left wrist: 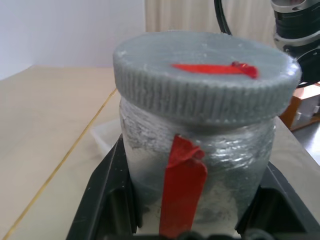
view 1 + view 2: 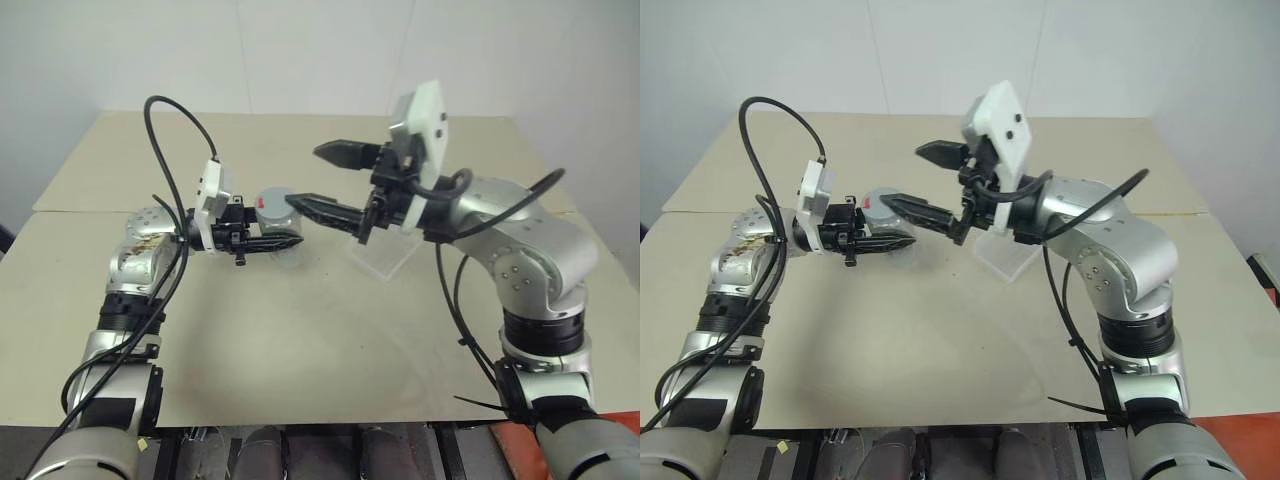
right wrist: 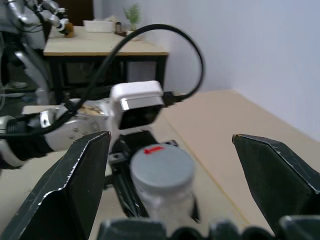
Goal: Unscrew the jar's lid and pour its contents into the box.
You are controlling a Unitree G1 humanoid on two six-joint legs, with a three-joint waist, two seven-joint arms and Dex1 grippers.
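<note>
The table (image 2: 300,360) is seen beneath both arms. The box (image 2: 385,258) rests on it, below the right arm. The right gripper (image 2: 320,180) is held spread wide, just beside the lid (image 2: 272,198). The jar (image 1: 200,190), upright and capped, is pinched by the left gripper (image 2: 285,240) above the table.

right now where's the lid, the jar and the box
lid (image 1: 205,75): left wrist view, on its flat grey top beside the red mark
jar (image 1: 225,165): left wrist view, on its side wall right of the red stripe
box (image 2: 385,262): left eye view, on its clear front wall
</note>
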